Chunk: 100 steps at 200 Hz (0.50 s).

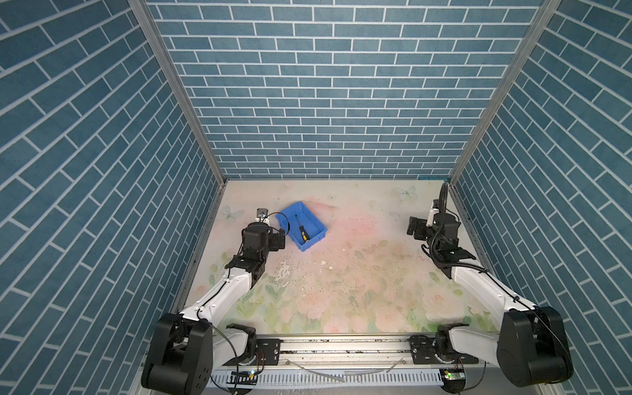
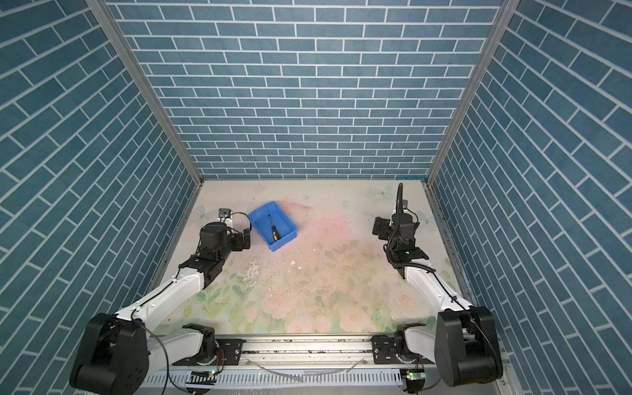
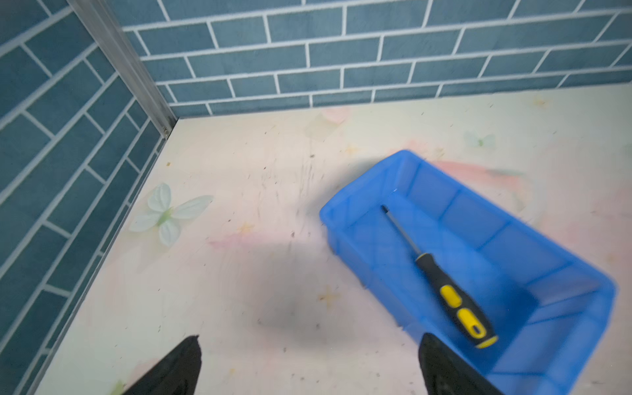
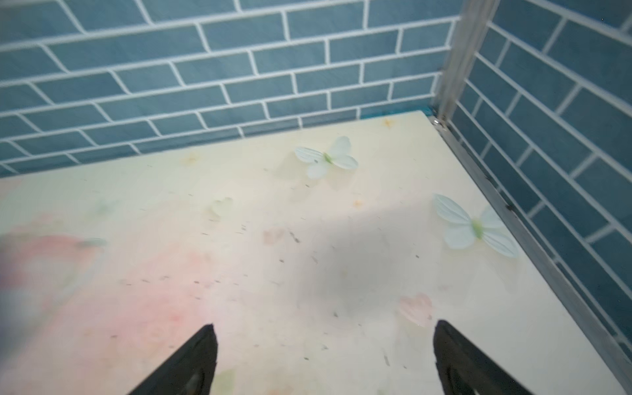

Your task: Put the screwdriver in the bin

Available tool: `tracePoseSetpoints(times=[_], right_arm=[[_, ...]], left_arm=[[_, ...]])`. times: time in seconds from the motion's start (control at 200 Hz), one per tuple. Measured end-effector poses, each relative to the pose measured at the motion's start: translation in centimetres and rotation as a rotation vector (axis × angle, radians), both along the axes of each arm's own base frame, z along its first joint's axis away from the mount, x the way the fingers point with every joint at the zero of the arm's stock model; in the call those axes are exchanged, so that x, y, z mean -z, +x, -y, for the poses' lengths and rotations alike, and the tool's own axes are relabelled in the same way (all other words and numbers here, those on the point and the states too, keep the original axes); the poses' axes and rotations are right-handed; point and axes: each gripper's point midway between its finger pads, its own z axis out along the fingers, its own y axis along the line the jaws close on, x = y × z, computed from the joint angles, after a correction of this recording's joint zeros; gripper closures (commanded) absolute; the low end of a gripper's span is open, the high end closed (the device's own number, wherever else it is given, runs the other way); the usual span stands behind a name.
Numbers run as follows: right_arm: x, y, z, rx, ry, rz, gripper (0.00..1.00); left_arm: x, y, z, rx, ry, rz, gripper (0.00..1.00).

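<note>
The screwdriver (image 1: 302, 231) (image 2: 274, 230) (image 3: 444, 284), with its yellow-and-black handle and thin dark shaft, lies flat inside the bin (image 1: 313, 217) (image 2: 286, 219) (image 3: 513, 246). The bin is a shallow bright blue tray at the back left of the table, seen in both top views. My left gripper (image 1: 280, 240) (image 2: 245, 239) (image 3: 311, 338) hovers just beside the bin's near-left side, open and empty. One of its fingertips (image 3: 431, 355) overlaps the bin's rim in the left wrist view. My right gripper (image 1: 413, 227) (image 2: 380, 227) (image 4: 325, 325) is far off at the right, open over bare table.
Blue brick-pattern walls close in the table on three sides, with metal corner posts (image 1: 178, 89). Small white flakes (image 1: 323, 262) lie mid-table. Printed butterflies (image 4: 326, 159) mark the surface. A metal rail (image 1: 342, 345) runs along the front edge.
</note>
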Motion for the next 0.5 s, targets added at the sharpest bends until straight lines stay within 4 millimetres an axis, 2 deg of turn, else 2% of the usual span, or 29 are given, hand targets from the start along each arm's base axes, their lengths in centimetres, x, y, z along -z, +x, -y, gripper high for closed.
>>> tracePoseSetpoints(times=[0.095, 0.24, 0.35, 0.5], right_arm=[[2.7, -0.1, 2.5, 0.063, -0.049, -0.041, 0.02], [4.5, 0.7, 4.5, 0.094, -0.117, -0.048, 0.01], [6.1, 0.8, 5.7, 0.116, -0.112, -0.036, 0.02], [7.9, 0.5, 5.9, 0.099, -0.087, -0.019, 0.01]], left_arm=[[2.0, -0.6, -1.1, -0.002, 0.049, 0.004, 0.00], [4.9, -1.0, -1.8, 0.011, 0.101, -0.005, 0.00], [4.4, 0.0, -2.4, 0.000, 0.115, 0.042, 0.00], [3.5, 1.5, -3.1, -0.029, 0.099, 0.099, 0.00]])
